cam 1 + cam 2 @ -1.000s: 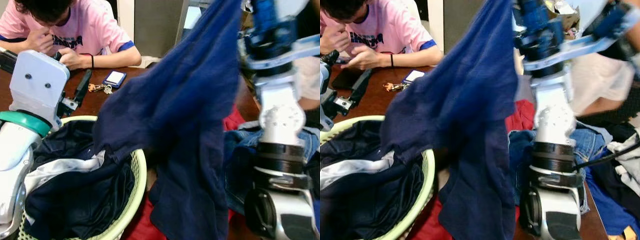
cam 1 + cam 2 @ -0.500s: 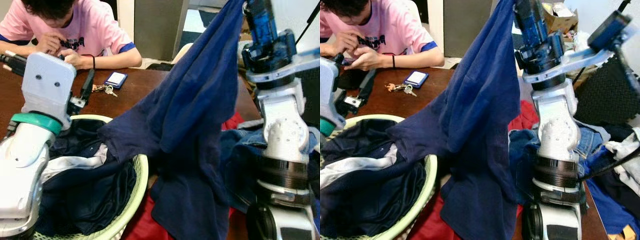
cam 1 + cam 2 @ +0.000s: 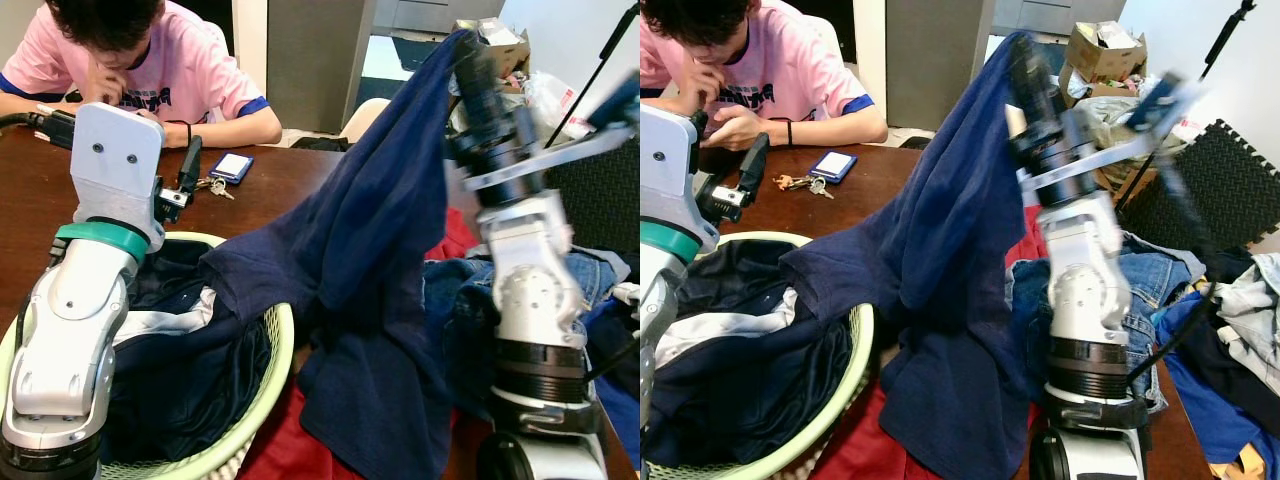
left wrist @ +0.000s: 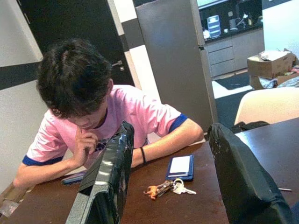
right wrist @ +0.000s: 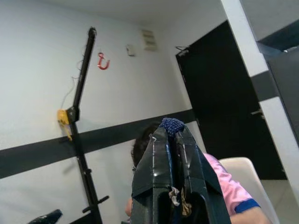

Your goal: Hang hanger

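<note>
At one o'clock from my head camera, my right gripper (image 5: 174,128) is raised high, fingers pinched together on the dark blue garment (image 3: 370,260), which hangs down to the table (image 3: 290,180). I see no hanger. At ten o'clock my left gripper (image 4: 168,182) stands wide apart, empty, above the green laundry basket (image 3: 275,370), toward a seated person (image 3: 150,70).

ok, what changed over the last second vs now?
The right gripper stays shut on the dark navy blue cloth garment, held high; its arm has swung toward the robot's left and tilted. The left gripper is open over the brown wooden table, still empty. The camera shifted too. The pale green mesh laundry basket, keys and person in the pink shirt stayed put.
</note>
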You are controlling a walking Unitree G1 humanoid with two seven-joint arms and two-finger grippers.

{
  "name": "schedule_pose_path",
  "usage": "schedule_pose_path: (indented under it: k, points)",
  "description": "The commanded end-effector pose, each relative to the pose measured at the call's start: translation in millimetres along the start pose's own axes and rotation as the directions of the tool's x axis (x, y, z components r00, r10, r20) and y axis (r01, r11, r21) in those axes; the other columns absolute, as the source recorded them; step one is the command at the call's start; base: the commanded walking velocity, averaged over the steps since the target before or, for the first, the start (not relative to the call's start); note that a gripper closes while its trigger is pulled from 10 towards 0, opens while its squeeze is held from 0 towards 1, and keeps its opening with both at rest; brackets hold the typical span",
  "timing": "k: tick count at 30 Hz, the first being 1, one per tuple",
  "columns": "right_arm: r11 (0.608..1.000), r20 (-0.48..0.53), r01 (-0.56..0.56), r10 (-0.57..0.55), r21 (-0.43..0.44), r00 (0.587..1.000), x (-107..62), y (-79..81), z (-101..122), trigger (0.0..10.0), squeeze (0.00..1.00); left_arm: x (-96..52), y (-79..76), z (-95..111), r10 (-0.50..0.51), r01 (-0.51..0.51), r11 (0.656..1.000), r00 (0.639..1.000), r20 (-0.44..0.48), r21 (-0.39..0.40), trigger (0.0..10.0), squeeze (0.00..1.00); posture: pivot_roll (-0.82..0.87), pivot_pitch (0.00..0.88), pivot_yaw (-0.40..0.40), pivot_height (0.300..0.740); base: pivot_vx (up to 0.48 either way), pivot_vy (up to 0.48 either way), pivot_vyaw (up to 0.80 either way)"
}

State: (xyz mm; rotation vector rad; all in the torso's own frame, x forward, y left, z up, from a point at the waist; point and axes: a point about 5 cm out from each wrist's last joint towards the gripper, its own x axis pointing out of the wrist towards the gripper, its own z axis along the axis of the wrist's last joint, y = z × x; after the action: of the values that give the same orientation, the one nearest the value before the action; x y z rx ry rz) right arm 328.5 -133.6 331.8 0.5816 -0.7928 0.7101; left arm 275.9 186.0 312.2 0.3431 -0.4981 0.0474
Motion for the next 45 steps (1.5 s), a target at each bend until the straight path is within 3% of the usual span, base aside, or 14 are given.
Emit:
schedule_pose_path:
  k: [1,18,45]
  points:
    - [1.000,-0.017,0.019,-0.020,-0.017,1.000,-3.6,-1.3,-6,10.0,0.00,-1.5,-1.1,-6,0.003,-0.003,1.000,1.000,-0.019,-0.001,10.0,0.00,0.21,0.057,-0.015,0.740,0.000,0.000,0.00]
    - [0.998,-0.061,0.045,-0.047,-0.036,0.997,-6.0,-2.4,-18,10.0,0.00,0.3,-1.7,-11,0.037,-0.037,0.999,0.999,-0.021,-0.006,10.0,0.00,0.22,0.073,-0.024,0.740,0.000,0.000,0.00]
    - [0.997,-0.073,0.057,-0.061,-0.052,0.995,-6.8,-5.5,-23,10.0,0.00,-0.9,-2.4,-10,0.049,-0.049,0.999,0.999,-0.014,-0.003,10.0,0.00,0.21,0.079,-0.028,0.740,-0.387,0.000,0.00]
